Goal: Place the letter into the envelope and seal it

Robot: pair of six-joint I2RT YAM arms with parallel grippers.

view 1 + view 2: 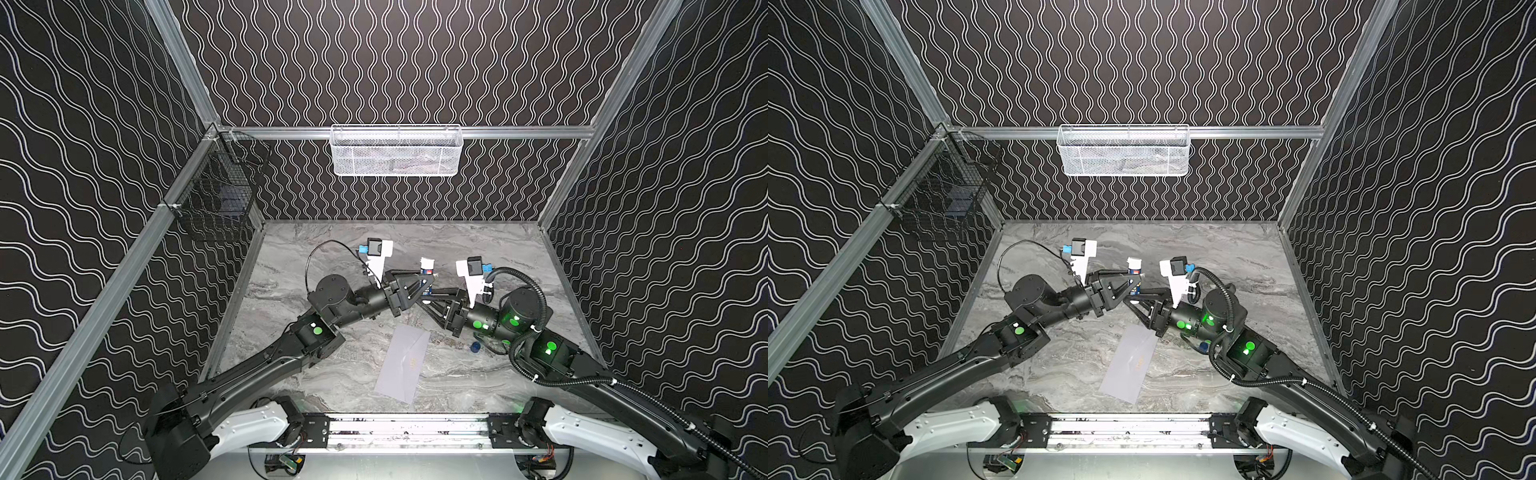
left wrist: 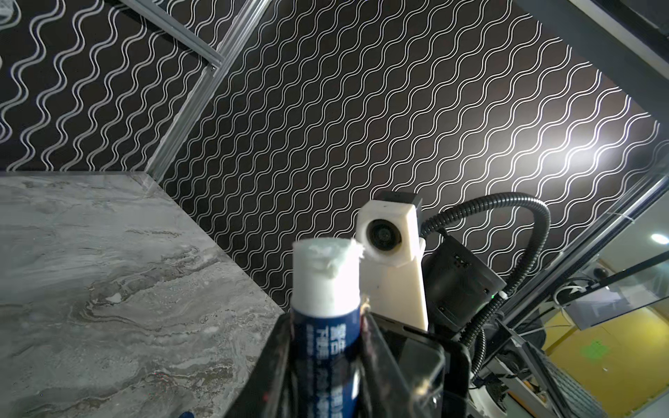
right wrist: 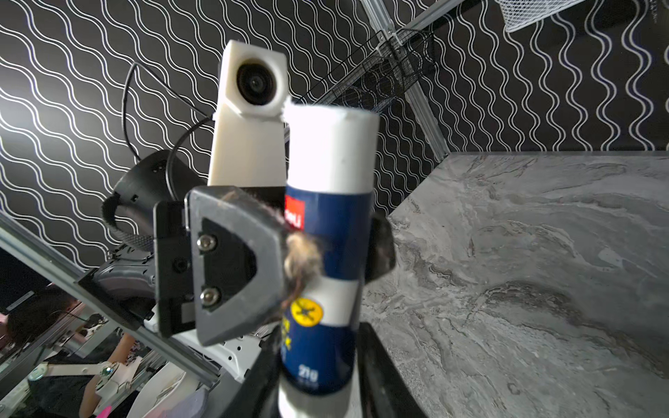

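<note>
Nearest, lower centre in both top views: envelope [image 1: 402, 363], flat matte paper on marbled worktop [image 1: 332, 374], long axis slanting upper right, nearer the right arm; letter not visible. Farther, mid-frame: glue stick [image 3: 331, 224], upright plastic cylinder, clamped by left gripper [image 2: 325, 333] mid-barrel, right gripper [image 3: 318, 362] at base.

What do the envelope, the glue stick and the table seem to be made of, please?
The envelope: thin matte paper, grey-lavender, lying flat with faint fold lines.
The glue stick: glossy plastic tube under a printed blue-white label; its ragged white top looks like soft glue.
The table: grey marble pattern with a slight sheen; stone or printed laminate, I cannot tell.
</note>
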